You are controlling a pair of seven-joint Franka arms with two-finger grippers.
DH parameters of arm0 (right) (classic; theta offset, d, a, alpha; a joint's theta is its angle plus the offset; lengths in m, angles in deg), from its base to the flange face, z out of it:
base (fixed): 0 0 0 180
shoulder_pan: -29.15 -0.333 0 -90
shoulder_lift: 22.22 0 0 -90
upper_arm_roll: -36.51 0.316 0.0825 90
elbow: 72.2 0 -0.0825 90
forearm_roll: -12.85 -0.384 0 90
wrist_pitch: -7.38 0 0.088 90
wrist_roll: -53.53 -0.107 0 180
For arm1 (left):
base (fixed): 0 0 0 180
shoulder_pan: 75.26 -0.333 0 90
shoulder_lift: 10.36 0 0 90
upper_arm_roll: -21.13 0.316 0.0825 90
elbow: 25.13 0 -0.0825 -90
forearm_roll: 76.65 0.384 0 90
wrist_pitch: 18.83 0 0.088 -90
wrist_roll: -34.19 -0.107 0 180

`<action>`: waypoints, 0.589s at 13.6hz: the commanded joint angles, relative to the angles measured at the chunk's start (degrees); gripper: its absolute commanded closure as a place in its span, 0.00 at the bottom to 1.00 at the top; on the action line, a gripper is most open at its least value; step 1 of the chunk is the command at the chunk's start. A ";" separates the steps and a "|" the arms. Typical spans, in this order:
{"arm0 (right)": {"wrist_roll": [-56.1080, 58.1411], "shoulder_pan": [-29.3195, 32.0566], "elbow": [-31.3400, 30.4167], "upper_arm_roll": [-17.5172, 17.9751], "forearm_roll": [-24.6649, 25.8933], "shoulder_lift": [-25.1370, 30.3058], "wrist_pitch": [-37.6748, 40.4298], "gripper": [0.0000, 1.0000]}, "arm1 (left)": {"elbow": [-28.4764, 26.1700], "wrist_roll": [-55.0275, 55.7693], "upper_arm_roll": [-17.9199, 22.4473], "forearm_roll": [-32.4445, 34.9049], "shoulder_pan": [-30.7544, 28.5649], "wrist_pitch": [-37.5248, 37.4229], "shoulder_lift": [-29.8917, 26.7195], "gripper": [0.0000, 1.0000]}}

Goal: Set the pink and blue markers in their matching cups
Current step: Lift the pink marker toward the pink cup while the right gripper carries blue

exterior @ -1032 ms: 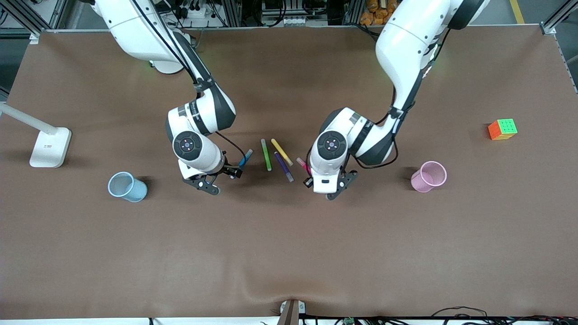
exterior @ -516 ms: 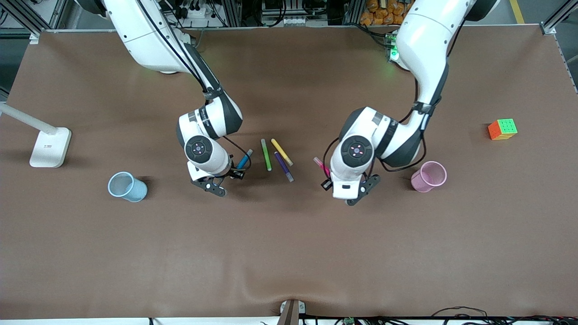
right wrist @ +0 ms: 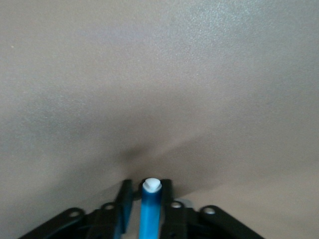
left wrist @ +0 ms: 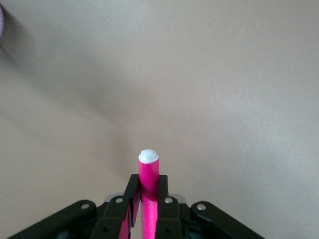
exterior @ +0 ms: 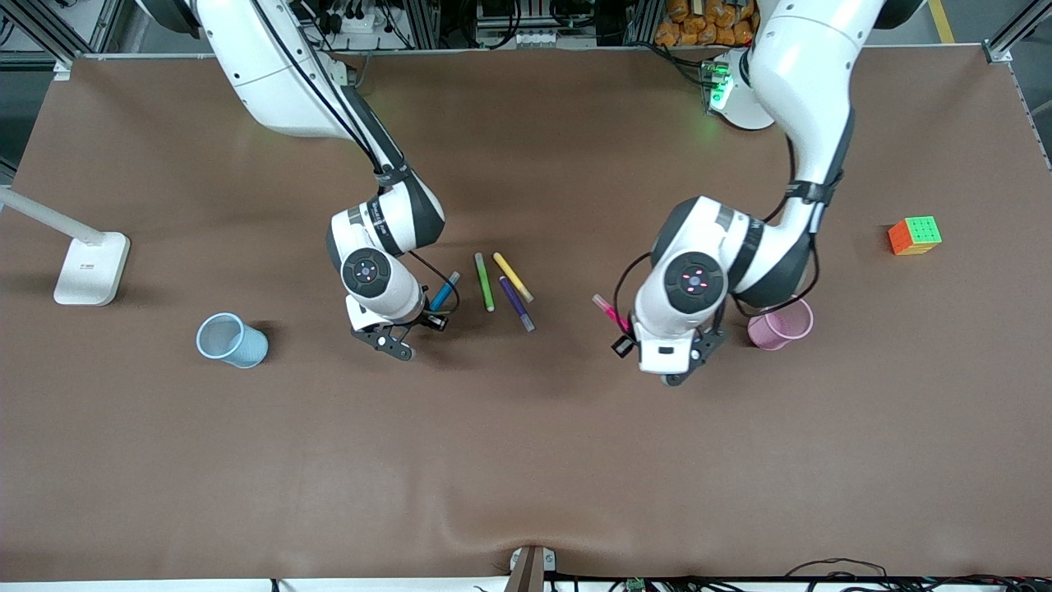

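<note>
Left gripper has its jaws clamped on the pink marker, up over the desk still well short of the pink cup. Right gripper jaws are closing around the blue marker down low, green marker, yellow marker and purple marker close by, blue cup well apart.

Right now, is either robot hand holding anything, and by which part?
Left gripper pinches the pink marker just below its white end; right gripper is still closing around the blue marker.

Left pincer grips pink marker, still well short of pink cup.
</note>
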 commanded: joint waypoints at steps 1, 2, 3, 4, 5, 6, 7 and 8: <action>-0.28 -0.02 0.83 -0.50 -0.77 0.10 0.88 1.00 | -1.26 -1.64 -0.19 2.71 -1.85 -2.42 -2.72 0.91; 0.07 0.34 1.18 -0.50 -0.77 1.07 3.15 1.00 | -1.26 -1.73 -0.19 3.41 -2.20 -2.95 -2.98 0.91; 0.07 0.69 2.57 -0.59 -0.77 1.51 6.39 1.00 | -1.26 -1.82 -0.19 3.77 -2.47 -3.39 -3.07 0.91; 0.16 0.87 4.41 -0.76 -0.69 1.78 9.90 1.00 | -1.26 -1.82 -0.19 4.90 -3.17 -3.66 -3.51 0.91; 0.86 1.65 6.08 -0.94 -0.69 2.65 13.33 1.00 | -1.26 -1.82 -0.19 5.79 -3.52 -3.83 -3.60 0.91; 2.61 3.23 7.58 -0.86 -0.60 3.27 16.32 1.00 | -1.26 -2.25 -0.19 6.06 -3.96 -4.53 -3.69 0.91; 5.76 4.55 8.55 -0.85 -0.51 4.32 19.31 1.00 | -1.26 -2.86 -0.19 6.41 -4.66 -4.89 -3.95 0.91; 9.44 5.61 8.82 -1.03 0.10 5.81 21.95 1.00 | -1.26 -3.31 -0.19 6.85 -5.10 -5.06 -4.13 0.91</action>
